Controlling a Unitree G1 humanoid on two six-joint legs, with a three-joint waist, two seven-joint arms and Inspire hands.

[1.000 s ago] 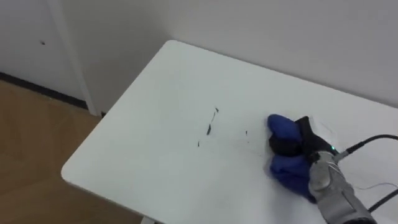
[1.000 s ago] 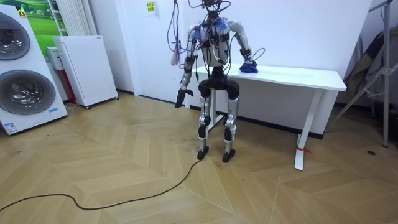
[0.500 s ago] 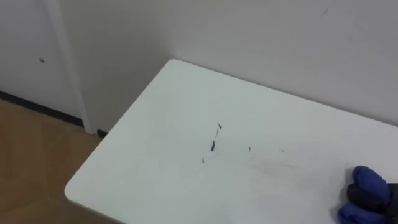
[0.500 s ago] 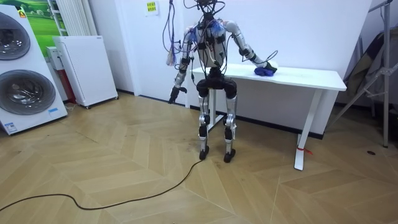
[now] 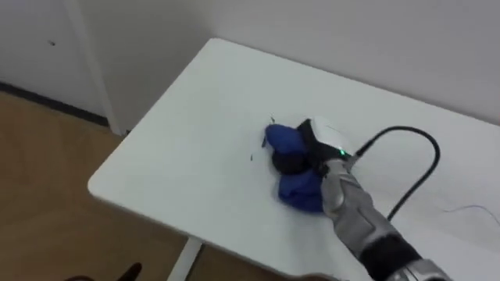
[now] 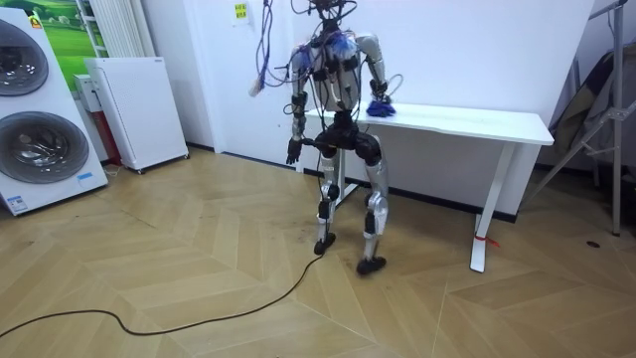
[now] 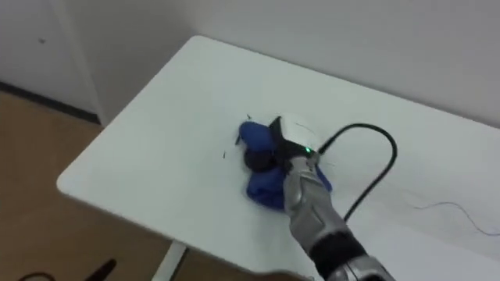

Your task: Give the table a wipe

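The blue cloth (image 5: 301, 191) is pressed onto the white table (image 5: 180, 140) near its left end by the right hand (image 5: 314, 147); the cloth is held in a closed grasp, the dark fingers (image 5: 285, 161) being curled round its bunched folds; a few small dark marks (image 5: 251, 157) are seen on the tabletop just beside the cloth's left edge. In the room view the robot is seen standing at the table's end on the room view's left, with the right arm reached out over the top; the left hand (image 6: 293, 152) is hung by its side, clear of the table, and it is open. A small yellow label (image 6: 241, 12) is fixed to the wall and a white sticker (image 6: 15, 204) to the front of a washer (image 6: 35, 149); the writing on both is too small to be read.
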